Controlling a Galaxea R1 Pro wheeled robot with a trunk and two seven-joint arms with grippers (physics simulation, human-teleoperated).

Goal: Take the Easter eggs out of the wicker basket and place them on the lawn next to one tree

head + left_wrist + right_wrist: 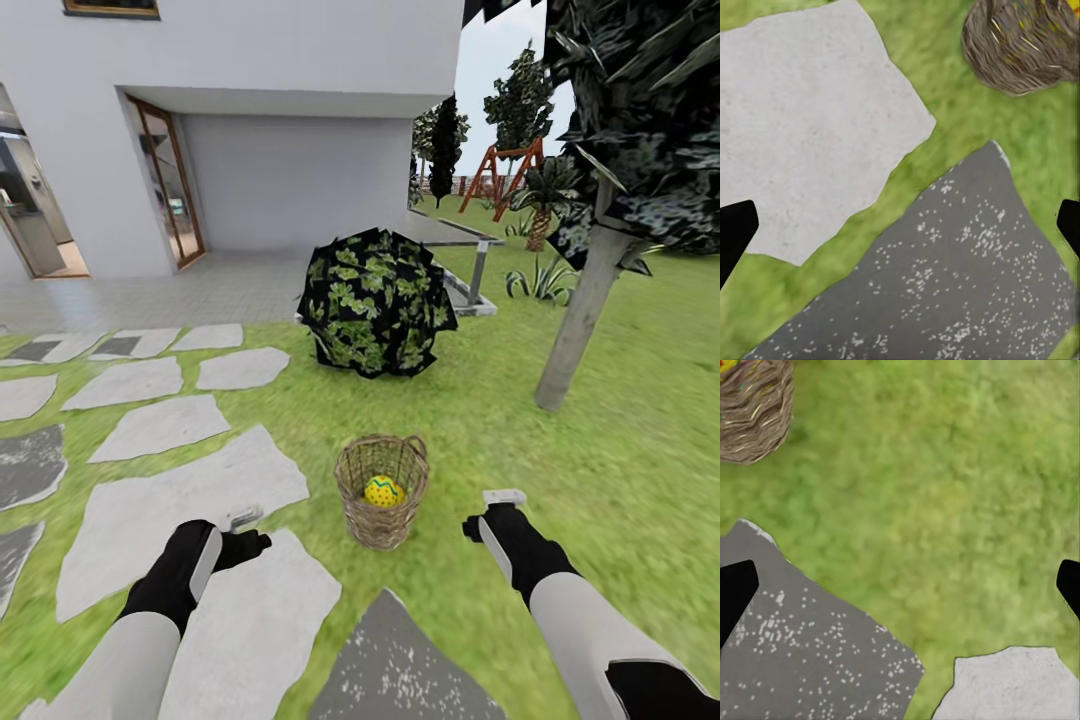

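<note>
On my far left I see the house (250, 120) with its glass door (165, 180), and pale slabs (160, 425) running across the lawn (620, 470) toward me. My left gripper (243, 520) hangs over a slab; in the left wrist view its fingertips (735, 229) sit at opposite edges of the frame, so the jaws are wide apart and hold nothing.

Ahead, between the two arms, the basket (381, 490) stands upright on the grass, just beside the slabs. I can make out one egg (384, 491) inside it — yellow with a green zigzag; whether others lie under it I cannot tell. Behind the basket sits a round bush (375, 303).

My right gripper (503, 497) hovers over grass well short of the basket and to its right; its fingertips (735, 592) also stand spread to the frame edges — open, empty. Further right and back, the tree (585, 315) leans up from the lawn, well apart from the basket.
</note>
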